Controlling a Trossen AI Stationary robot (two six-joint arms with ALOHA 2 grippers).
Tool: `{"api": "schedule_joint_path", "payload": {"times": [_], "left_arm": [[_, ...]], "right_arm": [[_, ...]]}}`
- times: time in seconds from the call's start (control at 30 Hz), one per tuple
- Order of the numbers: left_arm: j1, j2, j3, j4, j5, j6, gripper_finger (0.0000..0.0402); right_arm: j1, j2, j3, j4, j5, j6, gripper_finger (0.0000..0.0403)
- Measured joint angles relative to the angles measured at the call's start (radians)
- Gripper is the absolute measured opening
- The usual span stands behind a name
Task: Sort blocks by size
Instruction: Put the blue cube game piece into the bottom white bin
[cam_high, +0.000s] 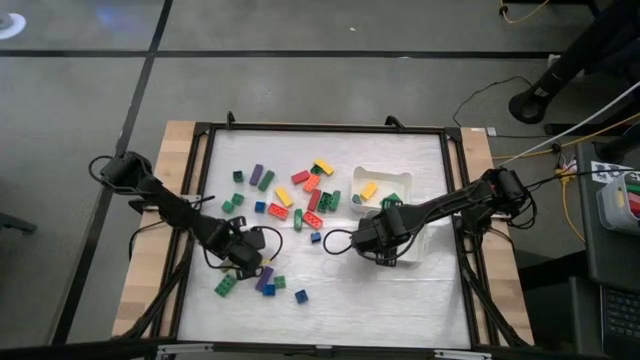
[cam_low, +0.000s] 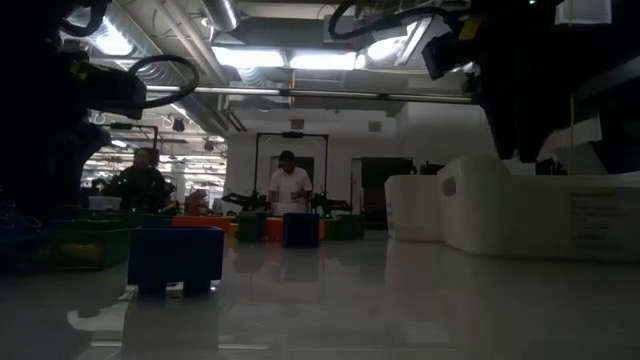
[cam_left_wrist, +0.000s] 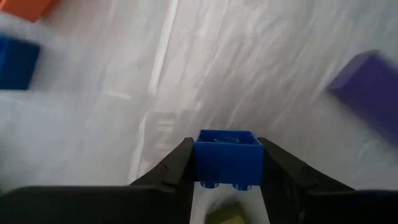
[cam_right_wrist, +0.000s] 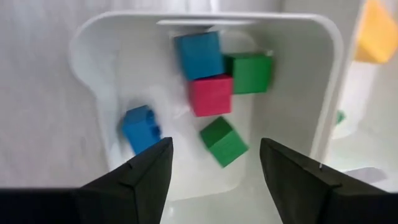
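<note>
Coloured blocks (cam_high: 300, 195) lie scattered on the white mat, most of them in its far middle, a few near my left gripper (cam_high: 250, 262). That gripper points steeply down and is shut on a small blue block (cam_left_wrist: 229, 155). My right gripper (cam_right_wrist: 214, 168) hangs open above the nearer white tray (cam_right_wrist: 112, 43), touching nothing. In that tray lie short cubes: blue (cam_right_wrist: 199, 53), red (cam_right_wrist: 210, 94), two green (cam_right_wrist: 249, 71) and another blue (cam_right_wrist: 140, 127). My left gripper pinches the blue block between its two fingers, one on each of two opposite side faces (cam_left_wrist: 200, 158). The fingers come from above, slanting down. The block's studs (cam_left_wrist: 214, 185) face back toward the wrist. I cannot tell whether it is off the mat.
A purple bar (cam_left_wrist: 370, 93), a blue block (cam_left_wrist: 15, 62) and an orange one (cam_left_wrist: 28, 7) lie close around my left gripper. A second white tray (cam_high: 375, 178) at the far right holds a yellow block (cam_high: 368, 189). A black frame (cam_high: 320, 128) borders the mat.
</note>
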Motion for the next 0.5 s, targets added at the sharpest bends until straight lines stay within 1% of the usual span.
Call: {"api": "schedule_joint_path", "payload": {"times": [0.13,0.3,0.4,0.5], "left_arm": [[0.02,-0.012,0.006,0.103,0.001,-0.004,0.0122],[0.067,-0.041,0.021,0.258,0.001,0.035,0.0122],[0.103,-0.052,0.023,0.398,0.001,0.068,0.0122],[0.141,-0.053,0.023,0.581,0.004,0.086,0.0125]], "right_arm": [[0.0,-0.031,0.0,0.001,0.055,-0.003,0.0241],[0.012,-0.109,0.0,0.022,0.101,-0.003,0.0241],[0.044,-0.157,0.0,0.084,0.161,-0.024,0.0241],[0.094,-0.184,0.0,0.196,0.21,-0.107,0.0241]]}}
